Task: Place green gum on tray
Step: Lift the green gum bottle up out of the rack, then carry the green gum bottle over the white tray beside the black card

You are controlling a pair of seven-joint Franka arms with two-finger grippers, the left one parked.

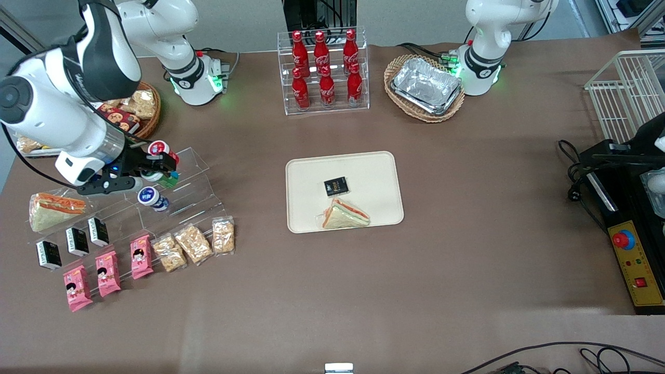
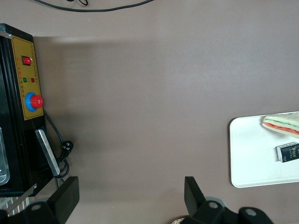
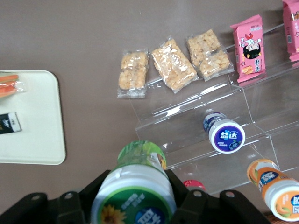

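Gripping the green gum between its two fingers, the gripper hangs over the clear acrylic step shelf at the working arm's end of the table, with the canister lifted off the steps. Just beside it on the shelf stands a red-bodied canister, and a blue-bodied canister lies one step nearer the front camera; the wrist view also shows an orange-bodied canister on the shelf. Nearer still sit three nut-bar packets and pink snack packs. Toward the middle of the table lies the tray, well apart from the gum, carrying a small black packet and a wrapped sandwich. Farther from the camera stands a rack of red cola bottles.
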